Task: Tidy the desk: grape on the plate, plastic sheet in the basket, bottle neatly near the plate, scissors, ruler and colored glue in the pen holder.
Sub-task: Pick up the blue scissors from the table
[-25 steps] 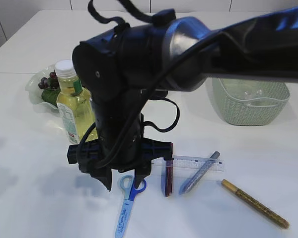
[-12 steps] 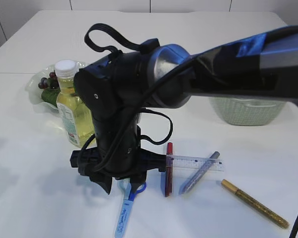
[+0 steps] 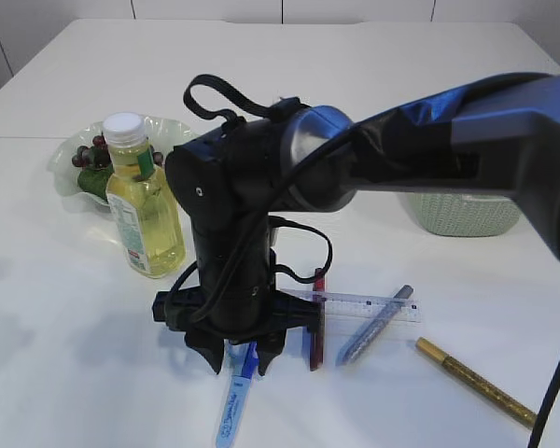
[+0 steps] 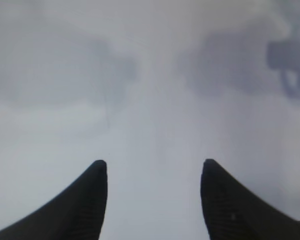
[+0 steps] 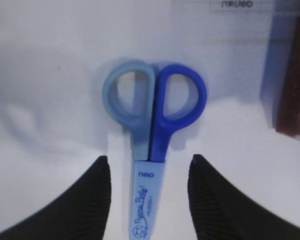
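Observation:
Blue scissors [image 5: 146, 200] in a pale sheath lie on the white table, handles pointing away in the right wrist view. My right gripper [image 5: 148, 160] is open and straddles them just below the handle rings, with a gap on each side. In the exterior view the right gripper [image 3: 240, 362] points down over the scissors [image 3: 233, 406]. A clear ruler [image 3: 369, 306] lies across a red glue pen [image 3: 317, 322] and a blue one [image 3: 378, 325]; a gold one [image 3: 476, 383] lies further right. The bottle [image 3: 145, 201] stands by the plate [image 3: 70, 154], which holds grapes [image 3: 98, 149]. My left gripper [image 4: 152, 165] is open over bare table. The pen holder is out of view and the plastic sheet is hidden.
The green woven basket [image 3: 457, 213] stands at the back right, mostly behind my right arm [image 3: 401, 159], which crosses the middle of the exterior view. A red pen's end [image 5: 292, 90] lies just right of the scissors' handles.
My right arm has shifted right and dropped lower, so the scissors' handle rings are now hidden under the gripper in the exterior view. Both grippers stay as open as before.

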Controlling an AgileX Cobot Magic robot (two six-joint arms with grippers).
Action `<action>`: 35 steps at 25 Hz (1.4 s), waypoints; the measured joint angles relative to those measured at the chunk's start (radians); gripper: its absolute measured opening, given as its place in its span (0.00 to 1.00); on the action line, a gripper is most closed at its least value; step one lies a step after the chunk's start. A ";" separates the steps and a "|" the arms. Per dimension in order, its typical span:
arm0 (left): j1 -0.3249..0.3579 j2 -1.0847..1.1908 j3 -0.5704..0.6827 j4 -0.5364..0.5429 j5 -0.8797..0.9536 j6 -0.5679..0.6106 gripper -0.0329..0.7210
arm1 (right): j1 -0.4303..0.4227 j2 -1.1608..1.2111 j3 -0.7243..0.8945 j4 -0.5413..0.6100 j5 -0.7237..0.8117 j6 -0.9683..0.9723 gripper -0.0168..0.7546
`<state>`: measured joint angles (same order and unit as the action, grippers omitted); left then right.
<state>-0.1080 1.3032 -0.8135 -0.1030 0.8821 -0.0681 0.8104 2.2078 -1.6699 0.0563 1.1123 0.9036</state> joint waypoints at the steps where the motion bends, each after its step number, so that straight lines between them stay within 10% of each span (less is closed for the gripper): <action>1: 0.000 0.000 0.000 0.000 0.000 0.000 0.62 | 0.000 0.005 0.000 0.005 0.000 -0.006 0.54; 23: 0.000 0.000 0.000 0.000 -0.008 0.000 0.62 | 0.000 0.062 0.000 0.047 -0.021 -0.061 0.53; 35: 0.000 0.000 0.000 0.000 -0.008 0.000 0.62 | 0.000 0.068 -0.007 0.053 -0.015 -0.043 0.28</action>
<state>-0.1080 1.3032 -0.8135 -0.1030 0.8744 -0.0681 0.8104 2.2758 -1.6773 0.1095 1.0974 0.8610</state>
